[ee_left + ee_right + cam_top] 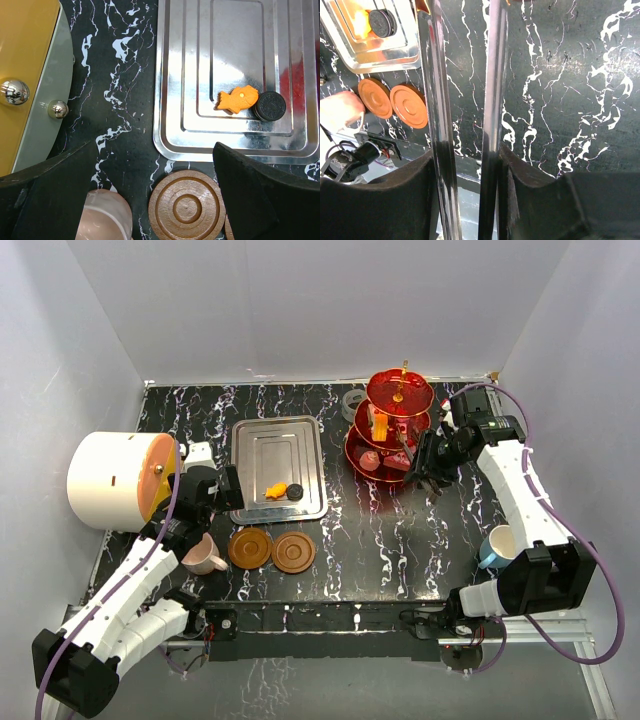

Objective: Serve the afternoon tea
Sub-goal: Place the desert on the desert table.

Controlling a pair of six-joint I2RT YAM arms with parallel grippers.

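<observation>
My right gripper, clamped on long silver metal tongs beside the red see-through three-tier stand, has the orange fish-shaped sweet and black round biscuit well to its left on the flat silver steel tray, just ahead of my nearer, wide-open left gripper.

left hand wide open, low | right hand extended, pinching tongs

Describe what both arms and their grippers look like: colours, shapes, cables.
Both arms are alike: white boxy shells joined by black joint housings, with a purple cable looping along each. The left arm and right arm each end in a black wrist unit. The left gripper and right gripper have broad matte black fingers tapering to blunt tips. No markings are readable.
</observation>
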